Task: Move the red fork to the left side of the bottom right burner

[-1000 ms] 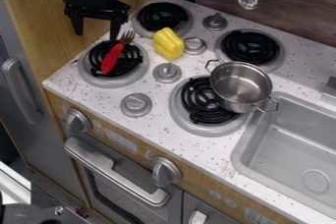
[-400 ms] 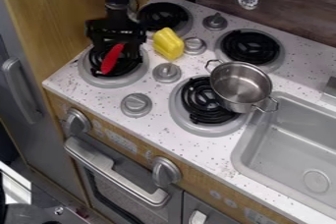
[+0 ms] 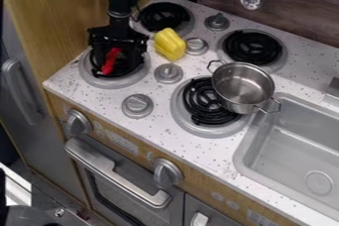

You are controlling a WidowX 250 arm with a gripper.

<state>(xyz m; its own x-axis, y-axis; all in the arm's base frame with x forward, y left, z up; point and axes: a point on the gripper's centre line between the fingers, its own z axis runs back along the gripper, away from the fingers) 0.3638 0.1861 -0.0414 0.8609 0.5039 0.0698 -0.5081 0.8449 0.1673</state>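
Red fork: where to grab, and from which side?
Probably mid-handle, straight down from above, closing across its width. The red fork looks long and narrow, and lies aslant over the bottom left burner, its handle end toward the counter's front edge.

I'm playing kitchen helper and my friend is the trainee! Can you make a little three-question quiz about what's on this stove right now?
1. True or false: the red fork is at the bottom left burner, right by the black tool.

2. What sits partly over the bottom right burner?
A) a yellow pepper
B) a metal pot
C) a spoon with holes

3. Fill in the blank: the stove top has ____ burners.

Key: 1 true; 2 B; 3 four
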